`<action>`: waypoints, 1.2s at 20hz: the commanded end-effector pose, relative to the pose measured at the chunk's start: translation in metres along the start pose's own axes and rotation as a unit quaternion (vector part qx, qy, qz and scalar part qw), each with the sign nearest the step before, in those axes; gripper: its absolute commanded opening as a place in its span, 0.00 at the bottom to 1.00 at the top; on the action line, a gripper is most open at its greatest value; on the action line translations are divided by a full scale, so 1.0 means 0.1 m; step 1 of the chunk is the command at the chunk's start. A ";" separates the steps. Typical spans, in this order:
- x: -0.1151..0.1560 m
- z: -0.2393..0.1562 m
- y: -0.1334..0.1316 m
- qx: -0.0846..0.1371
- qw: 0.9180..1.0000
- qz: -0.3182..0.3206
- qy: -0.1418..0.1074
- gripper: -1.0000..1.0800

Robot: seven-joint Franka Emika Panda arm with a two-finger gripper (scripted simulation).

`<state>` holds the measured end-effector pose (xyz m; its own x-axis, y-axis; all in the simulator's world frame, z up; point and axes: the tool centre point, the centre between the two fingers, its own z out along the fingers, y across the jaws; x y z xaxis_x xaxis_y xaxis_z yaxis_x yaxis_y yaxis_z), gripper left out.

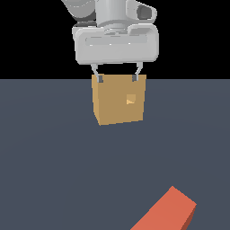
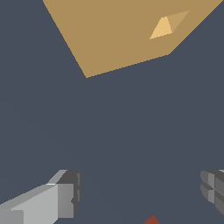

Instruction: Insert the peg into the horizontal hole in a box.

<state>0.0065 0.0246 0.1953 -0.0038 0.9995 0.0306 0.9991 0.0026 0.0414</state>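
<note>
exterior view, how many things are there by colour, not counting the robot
tan: 1, the box with its hole
red-orange: 1, the peg, only one end in view
total: 2

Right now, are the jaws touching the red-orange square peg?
Apart. The wrist view shows the open gripper holding only bare floor between its fingers, the peg just a tip at the frame edge; the exterior view shows it lying far away.
</note>
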 end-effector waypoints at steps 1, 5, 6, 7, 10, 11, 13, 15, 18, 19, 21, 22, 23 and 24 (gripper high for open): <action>0.00 0.00 0.00 0.000 1.000 0.000 0.000 0.96; -0.06 0.03 0.02 0.000 1.000 0.010 -0.001 0.96; -0.10 0.04 0.04 0.000 1.000 0.016 -0.001 0.96; -0.14 0.06 0.05 0.001 1.000 0.023 -0.001 0.96; -0.33 0.14 0.11 0.001 0.999 0.052 -0.003 0.96; -0.41 0.18 0.13 0.002 0.998 0.065 -0.004 0.96; -0.61 0.26 0.17 0.002 0.995 0.095 -0.006 0.96; -0.86 0.36 0.21 0.003 0.991 0.133 -0.008 0.96; -1.31 0.53 0.22 0.005 0.980 0.199 -0.012 0.96; -1.46 0.59 0.21 0.005 0.975 0.221 -0.013 0.96; -1.75 0.70 0.17 0.006 0.964 0.264 -0.015 0.96; -1.89 0.75 0.14 0.007 0.959 0.284 -0.016 0.96; -2.03 0.80 0.11 0.007 0.952 0.305 -0.017 0.96; -2.16 0.86 0.07 0.008 0.946 0.325 -0.018 0.96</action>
<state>0.0226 -0.1680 0.1123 0.5588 0.8292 0.0125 0.8291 -0.5589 0.0128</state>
